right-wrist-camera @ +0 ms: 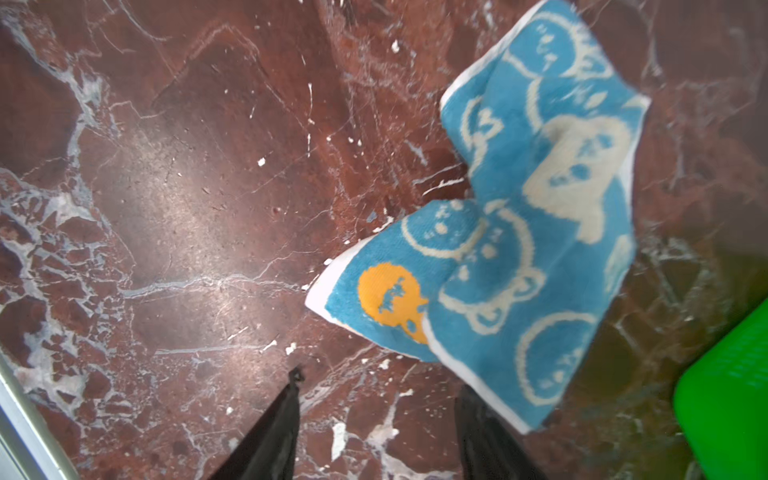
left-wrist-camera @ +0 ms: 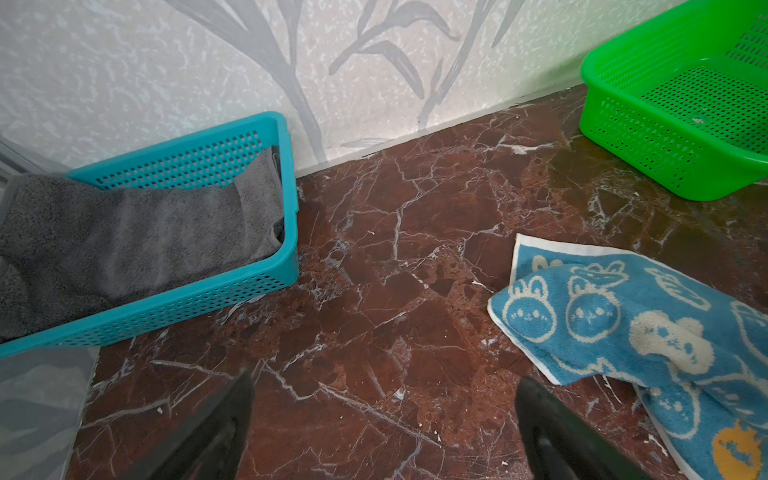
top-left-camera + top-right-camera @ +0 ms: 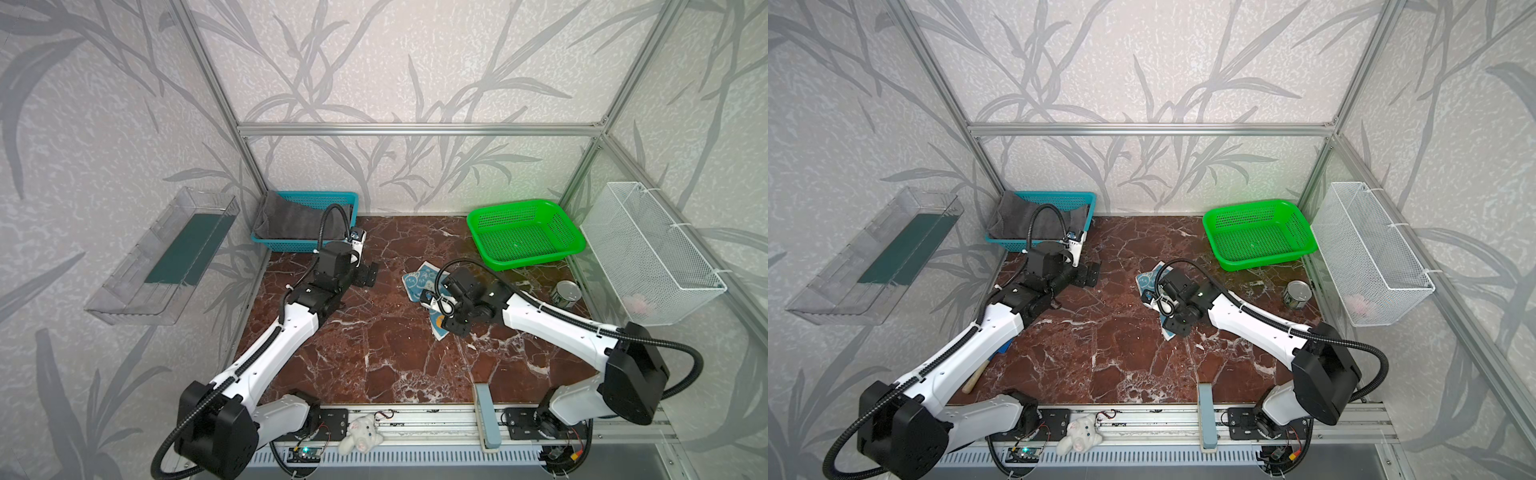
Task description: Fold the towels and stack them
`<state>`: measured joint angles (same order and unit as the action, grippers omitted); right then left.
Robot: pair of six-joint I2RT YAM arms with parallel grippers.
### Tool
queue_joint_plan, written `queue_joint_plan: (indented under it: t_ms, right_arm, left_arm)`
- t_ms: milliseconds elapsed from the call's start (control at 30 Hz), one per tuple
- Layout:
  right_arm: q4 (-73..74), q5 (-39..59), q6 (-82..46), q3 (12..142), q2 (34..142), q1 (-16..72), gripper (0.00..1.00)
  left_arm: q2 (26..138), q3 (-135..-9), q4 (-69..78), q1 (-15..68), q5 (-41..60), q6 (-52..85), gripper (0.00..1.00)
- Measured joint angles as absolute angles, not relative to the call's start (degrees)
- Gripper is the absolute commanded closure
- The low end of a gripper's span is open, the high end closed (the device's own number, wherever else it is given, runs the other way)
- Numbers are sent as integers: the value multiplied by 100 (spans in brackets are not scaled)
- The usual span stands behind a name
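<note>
Bunny towel (image 1: 540, 208) rumpled on the tabletop (image 3: 374, 353), both pincers empty.
Soft, light and floppy, it lies just beside my right pincer (image 1: 380, 386), whose jaws stand apart; my left pincer (image 2: 384, 380) gapes wide. I'd pinch a hemmed corner.

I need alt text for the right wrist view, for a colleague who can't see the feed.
A small blue towel with white bunnies lies crumpled and partly folded over itself on the red-brown marble table. The right tool hangs open over bare marble beside it, holding nothing; a green basket corner shows at the frame's edge.
</note>
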<state>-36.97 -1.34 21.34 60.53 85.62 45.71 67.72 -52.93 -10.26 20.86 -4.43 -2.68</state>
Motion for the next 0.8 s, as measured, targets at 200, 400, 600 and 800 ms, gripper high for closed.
queue_joint_plan:
  t_ms: [200, 400, 600, 800]
  right_arm:
    - [-3361, -316, 1339, 6062, 9459, 4847, 49]
    - [-3310, -401, 792, 6276, 10307, 4880, 56]
    - [-3264, -399, 567, 6394, 10447, 4877, 89]
    - [-3444, -14, 777, 6434, 10324, 4742, 100]
  left_arm:
    - [6770, -5157, -1031, 1909, -276, -150, 1]
    - [6722, -5076, -1035, 1815, -152, -130, 1]
    - [6617, -5048, -1050, 1747, -108, -134, 1]
    - [6565, -5048, -1048, 1734, 27, -158, 1]
